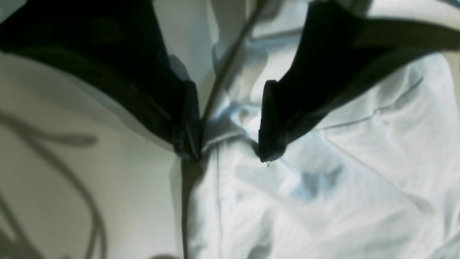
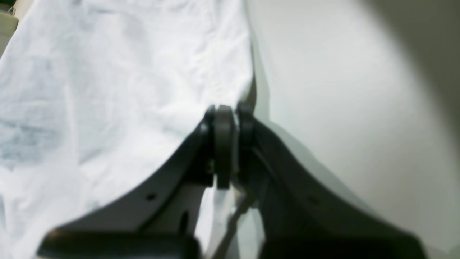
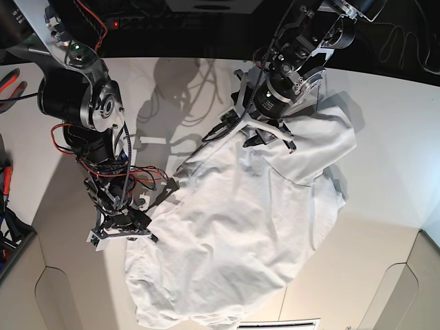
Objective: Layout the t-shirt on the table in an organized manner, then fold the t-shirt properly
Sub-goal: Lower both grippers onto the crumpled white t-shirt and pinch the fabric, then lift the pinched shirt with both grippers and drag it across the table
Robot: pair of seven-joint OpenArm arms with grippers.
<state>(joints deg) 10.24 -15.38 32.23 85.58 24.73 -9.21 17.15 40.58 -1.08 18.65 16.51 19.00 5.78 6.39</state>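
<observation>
You're at the spreading step: the t-shirt [image 3: 240,234] lies rumpled on the table [image 3: 385,103]. Your right hand [image 2: 225,118] pinches its edge; your left hand [image 1: 228,151], spread apart, must close on the hem.

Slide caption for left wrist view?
Open left gripper straddling hem of wrinkled white cloth t-shirt on cream table.

Left gripper [image 1: 230,140]: jaws partly open over a hem fold
T-shirt [image 1: 323,180]: wrinkled white
Table [image 1: 90,172]: bare, shadowed
</observation>
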